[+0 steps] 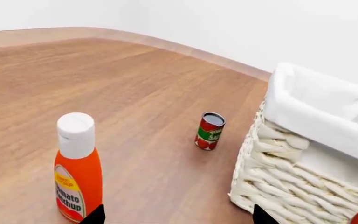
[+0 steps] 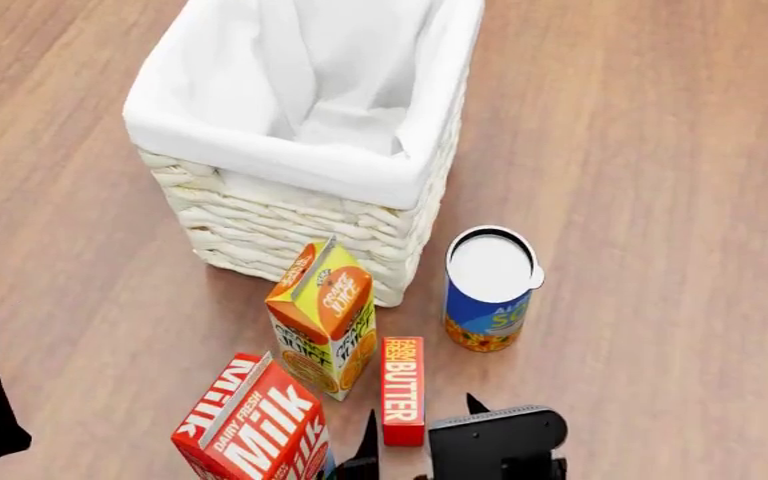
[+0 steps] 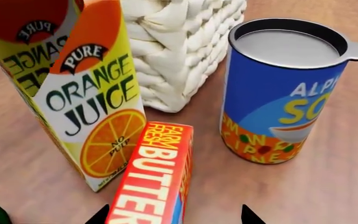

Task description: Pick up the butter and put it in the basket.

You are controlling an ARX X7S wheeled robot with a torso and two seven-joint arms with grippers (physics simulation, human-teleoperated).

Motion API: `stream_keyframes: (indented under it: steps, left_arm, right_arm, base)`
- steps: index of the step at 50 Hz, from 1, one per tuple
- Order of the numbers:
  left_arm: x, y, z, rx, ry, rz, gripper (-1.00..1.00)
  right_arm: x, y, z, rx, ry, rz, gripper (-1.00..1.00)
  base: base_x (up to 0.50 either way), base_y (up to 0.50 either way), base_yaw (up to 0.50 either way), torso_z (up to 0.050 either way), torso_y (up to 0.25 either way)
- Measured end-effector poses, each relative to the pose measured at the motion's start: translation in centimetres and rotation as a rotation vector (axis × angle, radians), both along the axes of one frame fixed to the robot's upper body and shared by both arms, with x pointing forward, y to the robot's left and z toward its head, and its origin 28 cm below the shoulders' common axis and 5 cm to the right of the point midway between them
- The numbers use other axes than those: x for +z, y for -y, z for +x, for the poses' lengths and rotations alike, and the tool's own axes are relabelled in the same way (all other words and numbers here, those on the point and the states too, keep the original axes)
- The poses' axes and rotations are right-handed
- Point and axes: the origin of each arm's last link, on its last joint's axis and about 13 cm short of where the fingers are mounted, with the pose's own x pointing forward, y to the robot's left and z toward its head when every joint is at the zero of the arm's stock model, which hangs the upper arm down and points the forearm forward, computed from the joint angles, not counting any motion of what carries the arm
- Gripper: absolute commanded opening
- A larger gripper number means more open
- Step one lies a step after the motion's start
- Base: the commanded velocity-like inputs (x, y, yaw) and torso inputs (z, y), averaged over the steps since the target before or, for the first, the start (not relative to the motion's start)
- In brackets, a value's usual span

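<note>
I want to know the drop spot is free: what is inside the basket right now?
In the head view the basket shows only its white cloth liner, folded over the rim and bunched inside. No item shows, but the folds hide the bottom, so it cannot be fully checked.

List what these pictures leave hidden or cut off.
- Basket floor: head view, hidden by the folded white liner.
- Butter near end: right wrist view, cut by the frame edge.
- Right gripper: head view, cut by the edge; only its finger tips show in the wrist view.
- Left gripper: head view, cut by the left edge; only two dark finger tips show in the left wrist view.
- Milk carton: head view, base cut off.
</note>
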Motion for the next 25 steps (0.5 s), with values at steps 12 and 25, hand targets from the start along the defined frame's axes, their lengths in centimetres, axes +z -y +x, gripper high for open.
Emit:
stream_keyframes:
  steps: [12,25]
  left_arm:
    - [0.16,0.07,-0.12,-0.003,0.003,-0.006,1.00]
    - [0.25,0.02,-0.04,-0.001,0.004,-0.010,1.00]
  right_arm:
    - [0.06,-0.15,0.53,0.015,-0.019,-0.003,-1.00]
    - [0.19,-0.24,0.13,0.005,-0.018,-0.012,-1.00]
  base:
    - [0.00,0.00,0.00,0.000,0.000]
    - [0.00,0.00,0.00,0.000,0.000]
